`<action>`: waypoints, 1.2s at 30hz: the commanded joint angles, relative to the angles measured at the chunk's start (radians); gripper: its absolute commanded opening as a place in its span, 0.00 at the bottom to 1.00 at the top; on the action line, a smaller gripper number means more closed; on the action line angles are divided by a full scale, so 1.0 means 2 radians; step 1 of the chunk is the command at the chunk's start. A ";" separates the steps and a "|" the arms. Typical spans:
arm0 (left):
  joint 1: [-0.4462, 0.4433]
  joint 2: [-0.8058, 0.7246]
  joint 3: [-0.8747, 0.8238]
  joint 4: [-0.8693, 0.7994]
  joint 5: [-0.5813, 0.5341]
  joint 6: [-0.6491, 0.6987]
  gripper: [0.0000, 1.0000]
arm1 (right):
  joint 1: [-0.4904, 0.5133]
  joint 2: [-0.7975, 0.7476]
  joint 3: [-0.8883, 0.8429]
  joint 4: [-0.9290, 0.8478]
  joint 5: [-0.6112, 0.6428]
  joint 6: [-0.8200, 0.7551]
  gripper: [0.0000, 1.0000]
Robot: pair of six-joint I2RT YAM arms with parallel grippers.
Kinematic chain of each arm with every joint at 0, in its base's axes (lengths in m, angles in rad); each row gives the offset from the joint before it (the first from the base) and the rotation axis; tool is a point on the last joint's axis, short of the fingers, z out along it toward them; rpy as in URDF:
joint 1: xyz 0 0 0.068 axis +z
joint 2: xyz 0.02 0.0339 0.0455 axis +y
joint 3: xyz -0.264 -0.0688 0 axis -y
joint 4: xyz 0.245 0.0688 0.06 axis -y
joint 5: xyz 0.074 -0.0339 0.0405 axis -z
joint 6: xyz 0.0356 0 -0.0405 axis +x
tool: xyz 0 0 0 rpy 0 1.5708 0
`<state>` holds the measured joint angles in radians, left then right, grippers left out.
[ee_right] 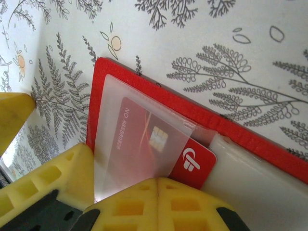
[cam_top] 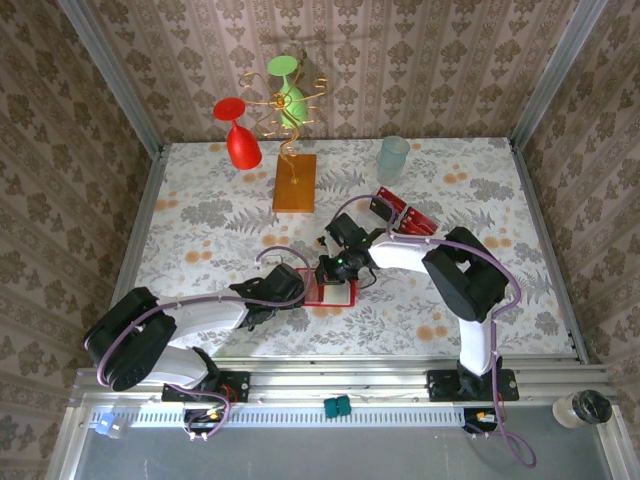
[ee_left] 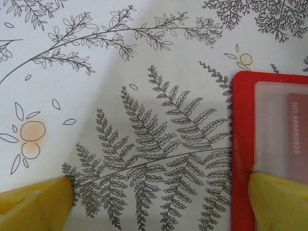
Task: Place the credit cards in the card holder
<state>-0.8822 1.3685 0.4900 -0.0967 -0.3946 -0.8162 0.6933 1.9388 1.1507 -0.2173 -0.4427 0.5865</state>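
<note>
Two: left hand [ee_left: 158, 204] spread on holder [ee_left: 242, 144]; right hand [ee_right: 158, 187] closed against card [ee_right: 195, 163].

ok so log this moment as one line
left gripper open, straddling card holder edge | right gripper shut, tips at credit card | card partly in clear pocket | spare cards farther back

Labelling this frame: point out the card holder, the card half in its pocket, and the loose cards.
card holder [ee_right: 159, 96]: right wrist view, red border beside the pocket.
half-inserted card [ee_right: 198, 162]: right wrist view, bare corner with logo.
loose cards [cam_top: 408, 216]: top external view, middle of group.
</note>
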 commanded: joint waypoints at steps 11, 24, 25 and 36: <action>0.014 -0.050 -0.017 -0.044 -0.007 -0.021 0.95 | 0.001 -0.067 -0.028 -0.035 0.034 -0.002 0.00; 0.025 -0.021 -0.019 -0.039 0.002 -0.021 0.95 | 0.011 -0.045 -0.021 -0.036 0.036 -0.004 0.00; 0.025 -0.019 -0.019 -0.038 0.002 -0.021 0.95 | 0.012 -0.043 -0.019 -0.036 0.036 -0.005 0.00; 0.025 0.000 -0.017 -0.024 0.011 -0.018 0.95 | 0.019 -0.007 0.001 -0.039 0.030 -0.009 0.00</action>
<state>-0.8371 1.3277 0.4618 -0.1425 -0.4126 -0.8383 0.7200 1.8908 1.1172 -0.2672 -0.3908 0.5808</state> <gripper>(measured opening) 0.953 0.063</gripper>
